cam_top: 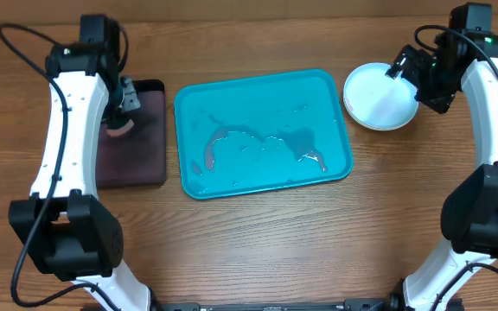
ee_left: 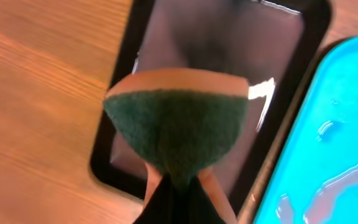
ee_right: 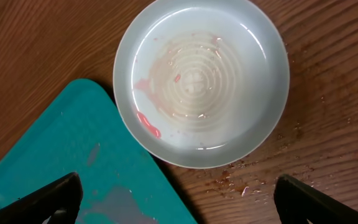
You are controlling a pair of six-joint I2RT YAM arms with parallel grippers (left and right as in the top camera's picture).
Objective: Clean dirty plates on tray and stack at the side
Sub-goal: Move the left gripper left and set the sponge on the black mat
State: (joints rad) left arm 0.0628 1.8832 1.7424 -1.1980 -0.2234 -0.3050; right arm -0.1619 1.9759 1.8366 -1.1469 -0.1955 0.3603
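- Plates [cam_top: 379, 97] sat stacked on the table [cam_top: 258, 242], just beside the right edge of the tray [cam_top: 258, 82], which was wet and streaked; the top one was faintly smeared pink.
- Your left pincer [ee_left: 180, 190] was clamped on a green-faced sponge [ee_left: 176, 130] over the black tray [cam_top: 141, 164].
- Your right pincer [ee_right: 179, 202] hung above the plates, jaws wide apart.

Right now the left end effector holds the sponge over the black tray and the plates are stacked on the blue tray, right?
No: the plates sit on the table beside the blue tray, not on it, as the overhead view shows. The rest is right.
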